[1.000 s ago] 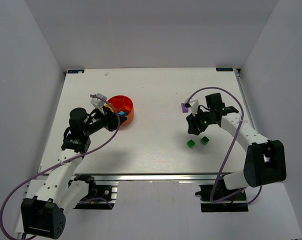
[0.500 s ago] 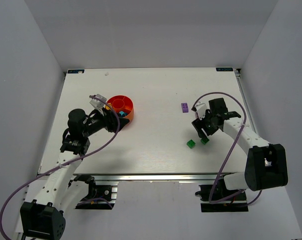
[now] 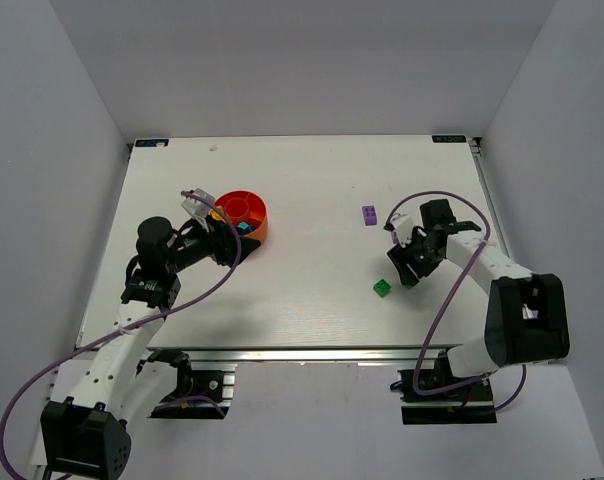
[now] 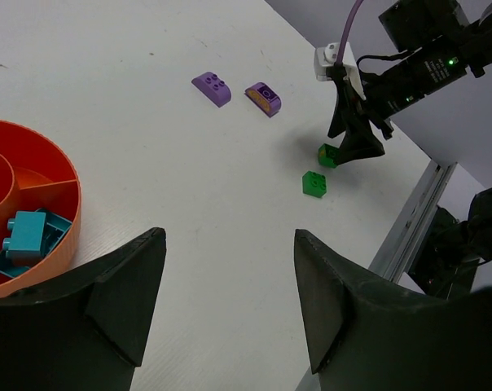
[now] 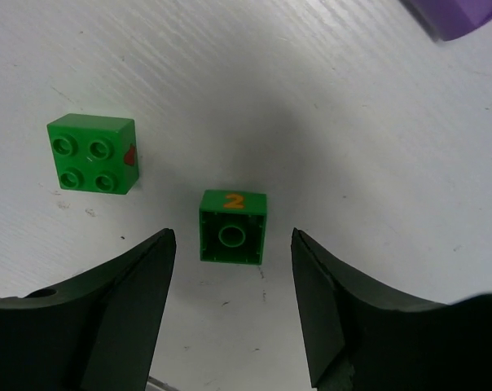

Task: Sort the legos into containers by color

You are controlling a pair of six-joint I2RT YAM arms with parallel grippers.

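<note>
The orange dish (image 3: 244,213) with a red insert sits left of centre; teal bricks (image 4: 26,232) lie in one wedge. My left gripper (image 3: 232,243) hangs open and empty at the dish's near rim (image 4: 71,213), and in its own wrist view (image 4: 230,244) only bare table lies between its tips. My right gripper (image 3: 408,274) is open and low over an overturned green brick (image 5: 233,226) marked "2", which lies between its fingertips without touching them. A second green brick (image 5: 93,152) (image 3: 382,288) lies just beside it. Two purple pieces (image 4: 211,88) (image 4: 263,98) lie farther back.
The right arm's cable (image 3: 447,200) loops above the table near the right edge. The metal rail (image 4: 409,228) marks the near table edge. A purple piece's corner shows at the right wrist view's top right (image 5: 458,16).
My right gripper has moved from beside the purple piece toward the near edge and now sits over one green brick. The left arm has barely moved.
</note>
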